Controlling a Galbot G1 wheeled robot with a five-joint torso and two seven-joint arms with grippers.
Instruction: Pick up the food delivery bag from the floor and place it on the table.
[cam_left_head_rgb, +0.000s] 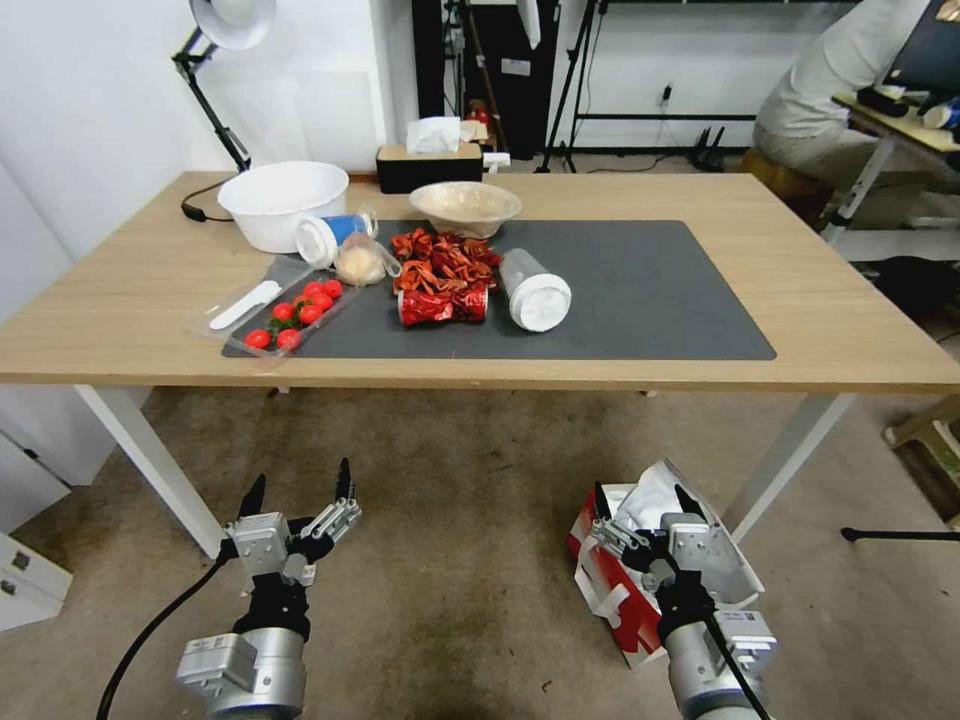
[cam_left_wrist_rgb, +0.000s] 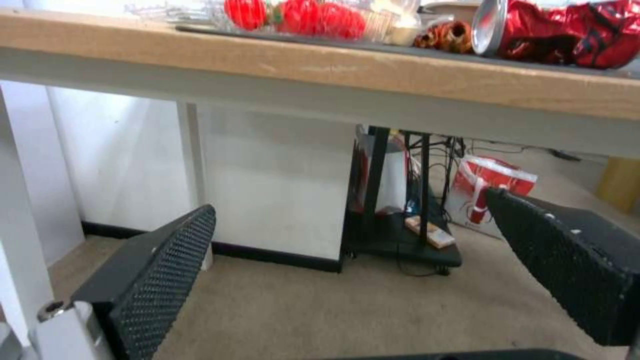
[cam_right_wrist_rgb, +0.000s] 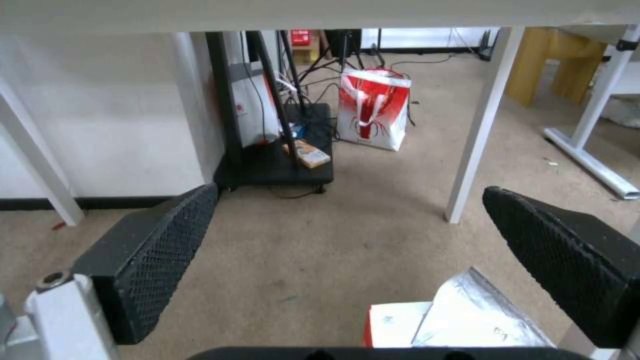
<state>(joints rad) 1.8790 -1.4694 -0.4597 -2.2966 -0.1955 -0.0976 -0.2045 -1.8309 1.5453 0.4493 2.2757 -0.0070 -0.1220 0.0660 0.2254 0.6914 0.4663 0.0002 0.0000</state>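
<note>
The food delivery bag (cam_left_head_rgb: 603, 583) lies tilted on the carpet by the table's front right leg, red side toward me and white paper showing at its open top. Its silver foil lining (cam_right_wrist_rgb: 467, 312) shows just below my right gripper (cam_right_wrist_rgb: 350, 192). That right gripper (cam_left_head_rgb: 641, 496) hovers over the bag's top, open, with nothing between its fingers. My left gripper (cam_left_head_rgb: 300, 475) hangs open over bare carpet on the left, below the table's front edge (cam_left_wrist_rgb: 320, 65). The table (cam_left_head_rgb: 120, 330) has a light-wood top with a dark grey mat (cam_left_head_rgb: 650, 290).
On the mat's left half sit a tan bowl (cam_left_head_rgb: 283, 203), a tray of tomatoes (cam_left_head_rgb: 295, 312), crumpled red snack packets (cam_left_head_rgb: 443, 275) and a tipped plastic cup (cam_left_head_rgb: 535, 290). White legs (cam_left_head_rgb: 785, 455) flank the gap. Beyond stand a black wheeled stand (cam_right_wrist_rgb: 277, 165) and another red-white bag (cam_right_wrist_rgb: 372, 115).
</note>
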